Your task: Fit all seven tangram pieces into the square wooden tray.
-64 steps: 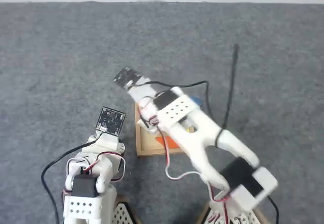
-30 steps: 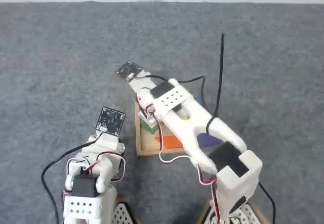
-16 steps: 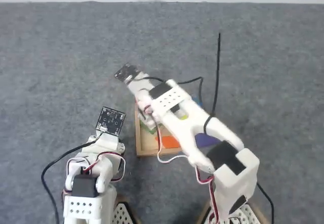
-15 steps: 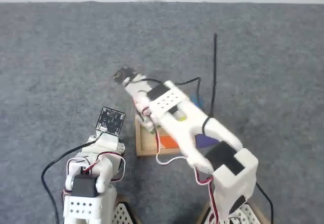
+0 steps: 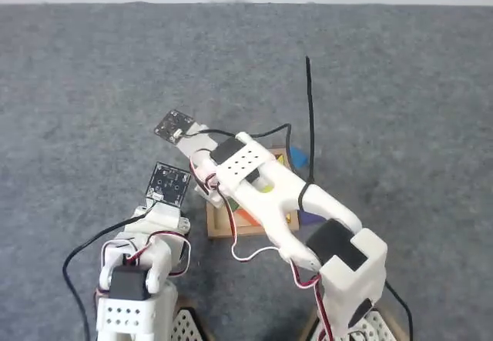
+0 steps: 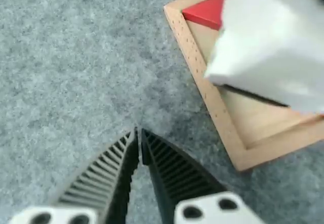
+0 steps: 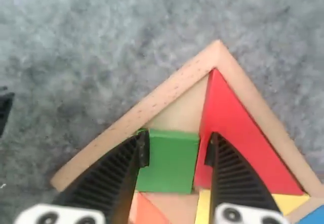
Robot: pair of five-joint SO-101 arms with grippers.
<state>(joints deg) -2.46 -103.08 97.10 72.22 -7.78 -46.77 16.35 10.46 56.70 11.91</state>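
The right gripper is straddling the green square with jaws slightly open near the tray's 10 o'clock corner in the high view, while the left gripper is sitting closed and empty at 8 o'clock; a skewed nudge is likely risking jamming the square against the red triangle.
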